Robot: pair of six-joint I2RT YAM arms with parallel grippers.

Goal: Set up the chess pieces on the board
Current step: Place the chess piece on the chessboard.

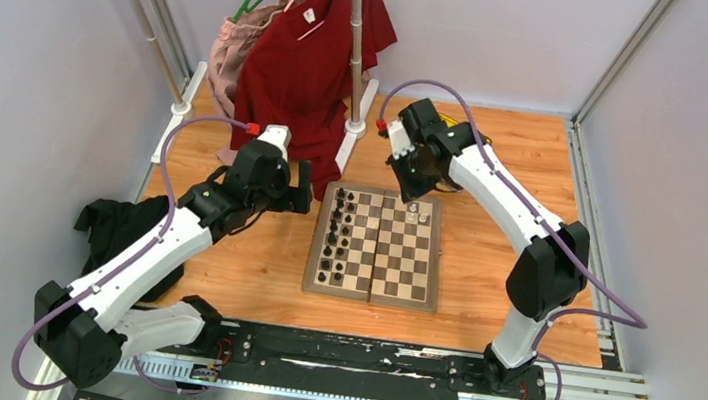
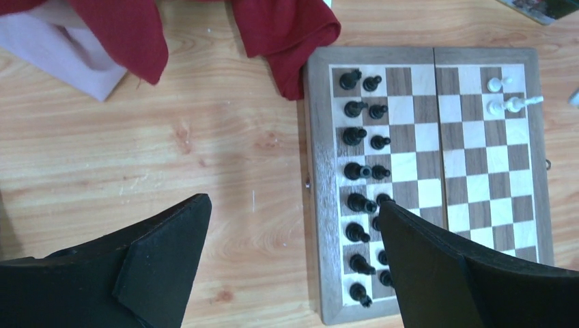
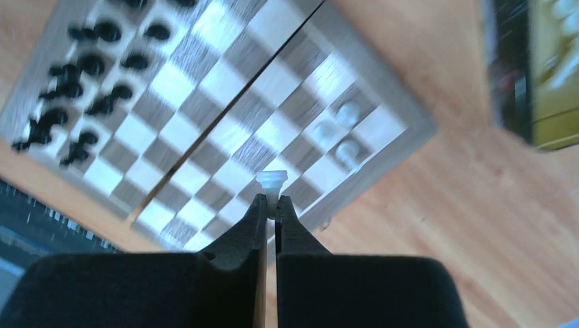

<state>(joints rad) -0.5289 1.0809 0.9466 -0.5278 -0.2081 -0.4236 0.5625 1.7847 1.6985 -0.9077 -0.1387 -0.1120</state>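
The right pincer point(image 3: 271, 205) is clamped on a small white piece point(image 3: 272, 179) that sticks out past its tips. Beyond the tips lies the board point(image 3: 235, 82), with three more white pieces point(image 3: 346, 113) just ahead. The left pincer point(image 2: 292, 208) stands wide apart above the table point(image 2: 171, 137). The board's edge and the black pieces point(image 2: 355, 137) lie between and ahead of its fingers.

The board point(image 2: 315, 171) was chequered in light and dark brown squares inside a tan border. The chess pieces point(image 2: 496, 85) were creamy white, the other figures point(image 2: 354, 133) black. The shirt point(image 1: 305, 64) was deep red, the garment point(image 1: 231, 55) behind it pink, the table point(image 2: 205, 137) warm orange woodgrain.
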